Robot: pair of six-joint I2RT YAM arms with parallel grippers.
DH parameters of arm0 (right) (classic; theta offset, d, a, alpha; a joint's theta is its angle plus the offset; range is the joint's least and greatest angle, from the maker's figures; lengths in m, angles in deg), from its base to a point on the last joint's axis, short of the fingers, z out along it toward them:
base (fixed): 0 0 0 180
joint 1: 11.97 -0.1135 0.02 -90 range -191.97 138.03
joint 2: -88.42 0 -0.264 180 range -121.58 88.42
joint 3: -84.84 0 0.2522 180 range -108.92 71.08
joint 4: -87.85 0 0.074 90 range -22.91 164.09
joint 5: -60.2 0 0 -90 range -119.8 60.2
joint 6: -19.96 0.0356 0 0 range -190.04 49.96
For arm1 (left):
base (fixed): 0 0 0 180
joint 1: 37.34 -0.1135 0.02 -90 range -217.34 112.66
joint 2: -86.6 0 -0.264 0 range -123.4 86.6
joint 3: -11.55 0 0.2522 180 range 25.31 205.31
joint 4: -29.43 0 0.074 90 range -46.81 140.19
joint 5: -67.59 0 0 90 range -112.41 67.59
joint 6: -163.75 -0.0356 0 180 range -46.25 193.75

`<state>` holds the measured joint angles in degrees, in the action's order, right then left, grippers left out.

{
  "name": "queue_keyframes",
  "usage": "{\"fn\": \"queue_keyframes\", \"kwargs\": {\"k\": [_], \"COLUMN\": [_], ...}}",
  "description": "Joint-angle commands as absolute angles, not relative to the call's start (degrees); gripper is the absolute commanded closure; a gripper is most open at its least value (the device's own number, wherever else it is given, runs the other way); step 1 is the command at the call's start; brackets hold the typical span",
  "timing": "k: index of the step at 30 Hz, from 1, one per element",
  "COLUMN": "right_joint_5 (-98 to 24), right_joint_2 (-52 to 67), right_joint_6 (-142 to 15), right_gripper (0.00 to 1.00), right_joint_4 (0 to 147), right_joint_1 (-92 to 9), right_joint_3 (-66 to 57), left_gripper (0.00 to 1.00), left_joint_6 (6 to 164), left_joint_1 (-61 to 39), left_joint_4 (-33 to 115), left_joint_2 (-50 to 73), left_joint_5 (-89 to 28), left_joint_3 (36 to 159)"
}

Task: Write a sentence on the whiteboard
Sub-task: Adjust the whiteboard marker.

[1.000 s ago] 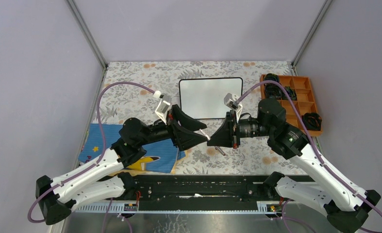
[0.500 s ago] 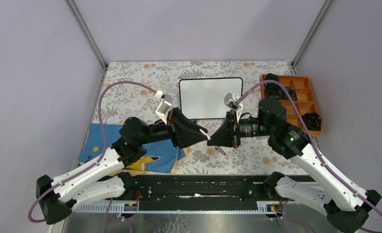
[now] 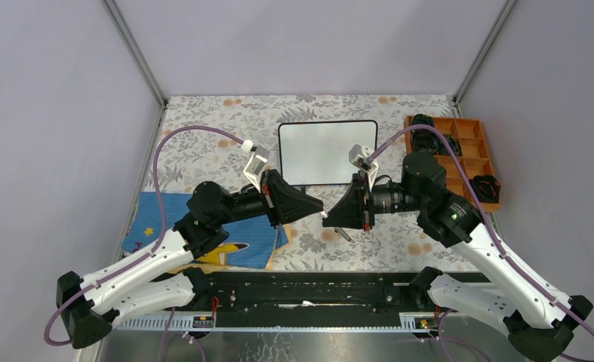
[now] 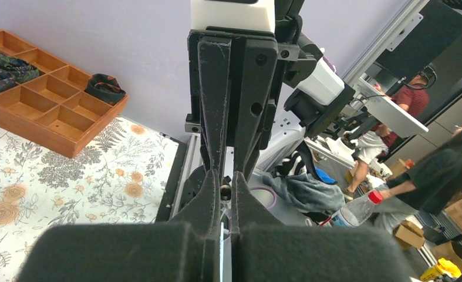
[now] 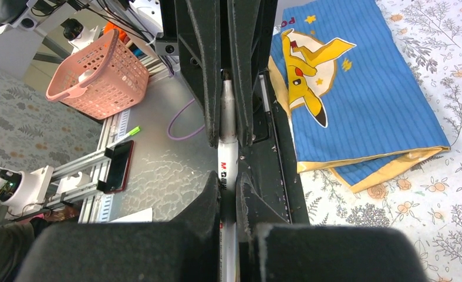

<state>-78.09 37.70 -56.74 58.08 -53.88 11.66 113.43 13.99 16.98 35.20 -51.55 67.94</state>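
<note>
Arms angled inward, left claw, right claw tip-to-tip, both clamping marker

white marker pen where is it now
The white marker pen hangs mid-table in the top view, on the near side of the small black-framed whiteboard, clamped between left gripper and right gripper.
</note>
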Motion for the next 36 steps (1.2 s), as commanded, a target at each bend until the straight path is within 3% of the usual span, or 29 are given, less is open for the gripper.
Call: {"fn": "queue_keyframes", "kwargs": {"k": [1,2,4,5,10,16,25,36], "right_joint_5": [-78.62,-78.46,-77.59,-76.25,-69.13,-64.10,-59.54,-60.49], "right_joint_2": [38.24,38.24,38.70,39.36,43.47,42.74,38.28,33.89], "right_joint_6": [-55.37,-54.64,-52.64,-51.15,-39.48,-28.28,-22.05,-19.88], "right_gripper": [0.98,0.87,0.54,0.44,0.24,0.17,0.16,0.36], "right_joint_4": [60.57,61.31,63.38,65.53,84.02,100.84,108.89,110.04], "right_joint_1": [-53.98,-53.98,-53.98,-53.98,-54.01,-53.98,-53.99,-53.99], "right_joint_3": [9.54,9.55,9.83,10.51,17.04,20.39,18.82,16.15], "left_gripper": [1.00,1.00,1.00,1.00,1.00,1.00,1.00,1.00], "left_joint_6": [113.75,114.12,115.06,115.65,120.73,126.43,131.27,132.03], "left_joint_1": [13.99,13.99,13.99,13.91,13.96,13.99,14.07,14.08], "left_joint_4": [13.78,13.26,11.83,11.03,3.34,-5.09,-9.26,-9.33], "left_joint_2": [36.91,37.36,38.54,39.05,41.99,42.29,41.60,41.63], "left_joint_5": [-48.08,-46.90,-44.24,-42.63,-33.96,-26.12,-19.64,-16.65], "left_joint_3": [67.97,67.59,66.66,66.18,62.79,60.00,59.58,59.07]}}
